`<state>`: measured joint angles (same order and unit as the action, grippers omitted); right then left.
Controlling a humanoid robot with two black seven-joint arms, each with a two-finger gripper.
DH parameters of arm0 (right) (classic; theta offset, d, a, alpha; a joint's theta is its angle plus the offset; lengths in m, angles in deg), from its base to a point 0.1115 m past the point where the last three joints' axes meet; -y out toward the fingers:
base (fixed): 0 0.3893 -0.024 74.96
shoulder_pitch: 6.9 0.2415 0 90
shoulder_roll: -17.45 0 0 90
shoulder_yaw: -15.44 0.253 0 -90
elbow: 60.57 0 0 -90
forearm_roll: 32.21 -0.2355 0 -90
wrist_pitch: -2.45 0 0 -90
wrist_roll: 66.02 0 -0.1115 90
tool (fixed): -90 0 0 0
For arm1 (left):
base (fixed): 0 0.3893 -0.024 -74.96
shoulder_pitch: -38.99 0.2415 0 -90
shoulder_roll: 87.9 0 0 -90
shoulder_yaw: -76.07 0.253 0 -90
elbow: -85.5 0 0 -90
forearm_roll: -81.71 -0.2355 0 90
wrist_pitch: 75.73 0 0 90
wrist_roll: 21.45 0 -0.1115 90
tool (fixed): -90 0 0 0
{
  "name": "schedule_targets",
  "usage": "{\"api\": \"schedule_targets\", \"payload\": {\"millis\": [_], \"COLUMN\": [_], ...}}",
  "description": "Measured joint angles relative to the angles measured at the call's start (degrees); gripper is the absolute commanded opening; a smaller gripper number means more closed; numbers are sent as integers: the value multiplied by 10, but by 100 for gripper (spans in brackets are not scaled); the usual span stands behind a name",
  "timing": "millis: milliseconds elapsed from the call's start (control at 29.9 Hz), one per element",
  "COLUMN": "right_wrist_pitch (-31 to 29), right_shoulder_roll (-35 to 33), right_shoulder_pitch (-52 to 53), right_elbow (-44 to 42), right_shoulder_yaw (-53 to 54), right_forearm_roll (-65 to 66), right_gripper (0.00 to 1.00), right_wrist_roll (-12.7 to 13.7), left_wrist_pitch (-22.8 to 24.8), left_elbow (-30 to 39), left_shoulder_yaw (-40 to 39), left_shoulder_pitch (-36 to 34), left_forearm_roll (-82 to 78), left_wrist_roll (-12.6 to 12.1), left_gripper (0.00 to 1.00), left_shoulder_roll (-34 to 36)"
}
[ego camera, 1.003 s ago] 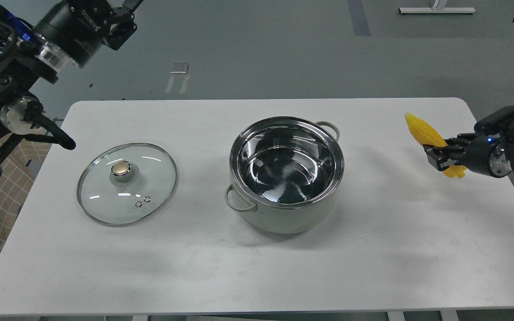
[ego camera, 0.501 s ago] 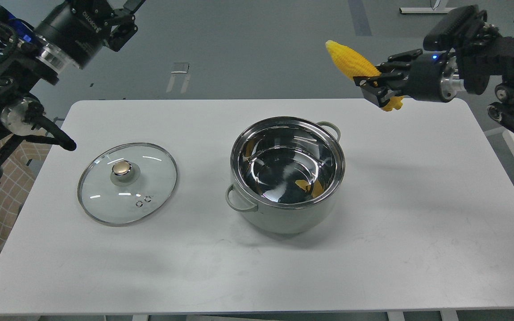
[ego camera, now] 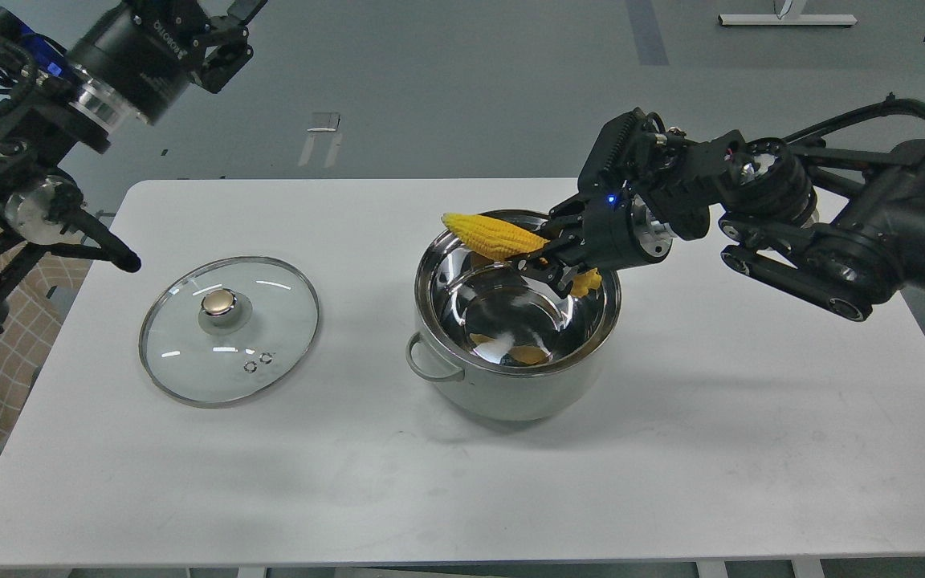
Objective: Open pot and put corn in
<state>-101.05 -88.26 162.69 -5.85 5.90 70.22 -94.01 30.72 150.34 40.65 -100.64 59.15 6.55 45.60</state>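
The right tool [ego camera: 549, 261] is clamped on the corn [ego camera: 495, 236] near its thick end, over the open pot [ego camera: 511, 385]; the cob looks light, stiff and ridged, so mid-body grips suit it; the left tool [ego camera: 226, 36] cannot be told

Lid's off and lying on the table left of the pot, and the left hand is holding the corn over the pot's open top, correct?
Not quite: in the head view it is the right hand that holds the corn over the pot; the left hand is raised off to the far left. The lid is indeed off, lying on the table left of the pot.
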Motion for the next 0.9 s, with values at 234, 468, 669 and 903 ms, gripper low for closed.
{"api": "schedule_targets", "payload": {"millis": [234, 468, 669, 903], "right_wrist_pitch": [-2, -6, -6, 0], "right_shoulder_roll": [17, 17, 14, 16], "right_shoulder_pitch": [-13, -14, -15, -1], "right_elbow": [-19, -19, -18, -51], "right_shoulder_yaw": [0, 0, 0, 39], "right_forearm_roll": [0, -2, -15, -111], "right_gripper": [66, 86, 95, 99], "right_wrist_roll": [0, 0, 0, 0], "left_wrist_pitch": [0, 0, 1, 0], "left_elbow": [4, 4, 4, 4], "left_shoulder_yaw": [-1, -1, -1, -1], "left_shoulder_pitch": [1, 4, 6, 7], "left_forearm_roll": [0, 0, 0, -3], "left_wrist_roll": [0, 0, 0, 0], "left_gripper": [96, 96, 96, 97], "left_shoulder_roll": [0, 1, 2, 2]}}
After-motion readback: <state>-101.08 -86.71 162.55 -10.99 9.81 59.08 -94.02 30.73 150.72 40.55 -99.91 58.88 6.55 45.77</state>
